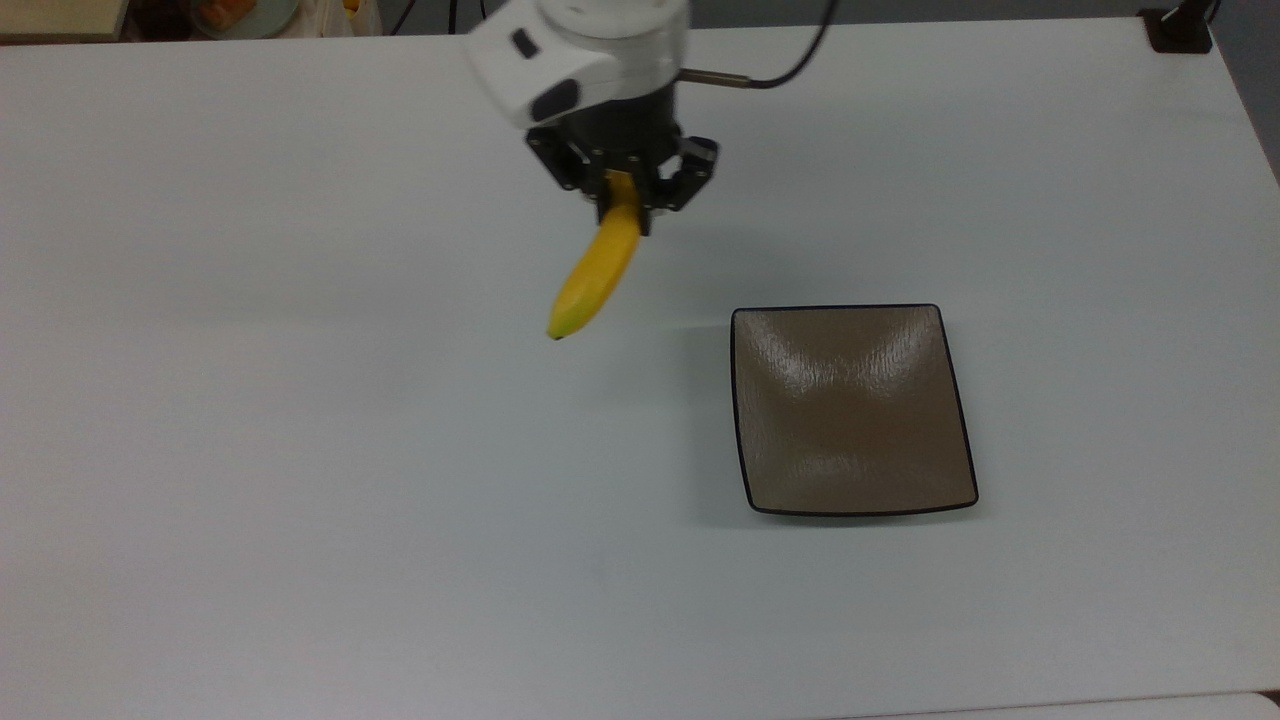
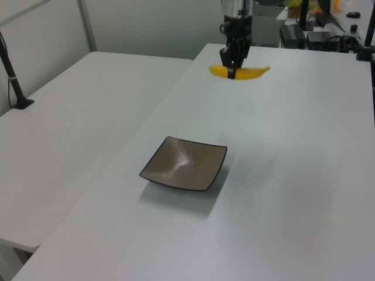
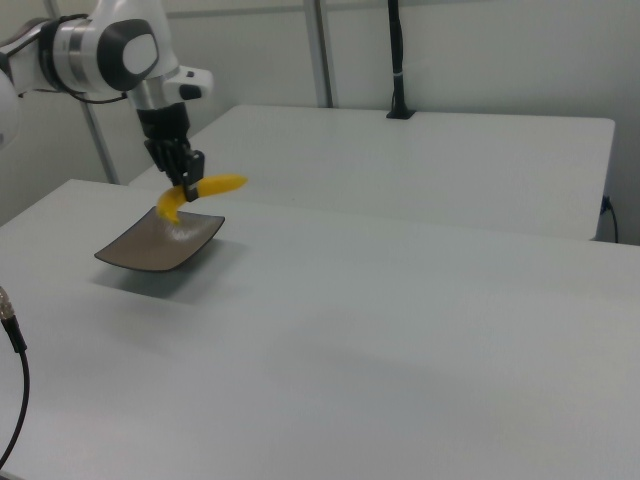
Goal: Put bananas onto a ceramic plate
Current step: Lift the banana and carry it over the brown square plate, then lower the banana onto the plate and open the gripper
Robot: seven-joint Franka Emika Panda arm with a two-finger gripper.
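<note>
My gripper (image 1: pixel 626 205) is shut around the middle of the yellow banana (image 1: pixel 594 273), which hangs in the air above the white table. In the top view the banana's tip points down and to the left, and the fruit is left of and above the brown square ceramic plate (image 1: pixel 850 410). The left view shows the gripper (image 2: pixel 232 65) holding the banana (image 2: pixel 249 72) level, well beyond the plate (image 2: pixel 184 164). In the right view the gripper (image 3: pixel 187 187) carries the banana (image 3: pixel 205 189) just above the plate (image 3: pixel 160 243), which holds nothing.
The white table (image 1: pixel 300 480) stretches wide around the plate. A black clamp foot (image 1: pixel 1178 28) sits at the top view's upper right corner. A second white table (image 2: pixel 70 129) stands on the left view's left. Equipment clutters the far end (image 2: pixel 316 35).
</note>
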